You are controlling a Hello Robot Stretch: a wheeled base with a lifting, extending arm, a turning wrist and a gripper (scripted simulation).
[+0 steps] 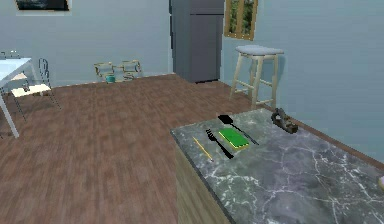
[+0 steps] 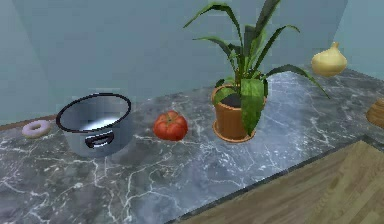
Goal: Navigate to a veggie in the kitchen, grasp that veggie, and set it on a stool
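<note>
On the marble counter (image 2: pixel 200 170) in the arm side view, a red tomato (image 2: pixel 170 125) sits roughly mid-picture, resting on the stone. It lies between a grey pot (image 2: pixel 96 122) to its left and a potted plant (image 2: pixel 238 105) to its right, near both but apart from each. Pot stands upright, no lid, w/ a dark handle facing the near side. A pink ring (image 2: pixel 36 128) lies just left of the pot. Far right, toward the back of the counter, sits a yellow bulb (image 2: pixel 329 61), poss. another veg. The counter's wood side shows at the near right corner.

In the forward view, the same kind of marble top fills the near right, w/ a green flat thing (image 1: pixel 232 138) on it and thin dark utensils beside it. A white stool (image 1: pixel 258 70) stands far right against the blue wall, just right of a grey fridge (image 1: pixel 196 40). A framed window is above the stool. A table (image 1: pixel 12 70) and chair (image 1: pixel 35 88) stand at far left.

Gripper state: can't tell.
</note>
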